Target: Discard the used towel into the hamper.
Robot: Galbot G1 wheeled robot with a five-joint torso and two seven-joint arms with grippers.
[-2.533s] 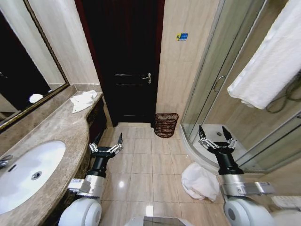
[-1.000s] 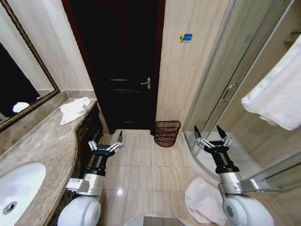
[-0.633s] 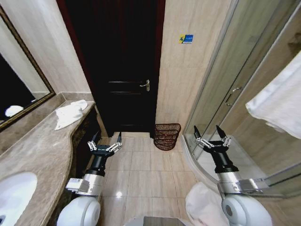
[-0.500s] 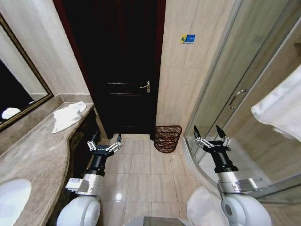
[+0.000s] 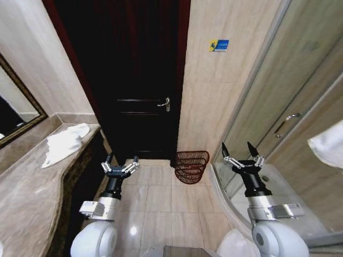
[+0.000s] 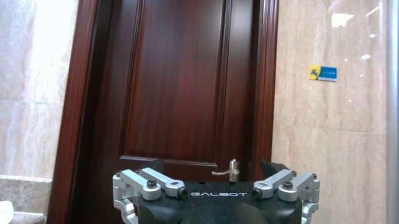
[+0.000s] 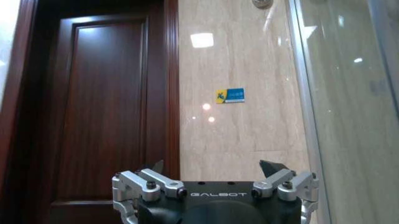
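Against the far wall, right of the dark door (image 5: 136, 75), the hamper (image 5: 192, 166) stands on the tiled floor. Nearer, the left gripper (image 5: 120, 164) and right gripper (image 5: 242, 155) hover raised at either side, fingers spread wide, holding nothing.

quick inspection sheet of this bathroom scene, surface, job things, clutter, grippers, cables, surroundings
surface: tiled floor, bare between the arms
job's things: hamper upright by the wall right of the door; white towel on the floor at the right arm's base
clutter: crumpled towel on the marble counter
grippers: left gripper and right gripper open, raised, holding nothing
cables: nothing seen
surroundings: dark door, glass shower enclosure, mirror
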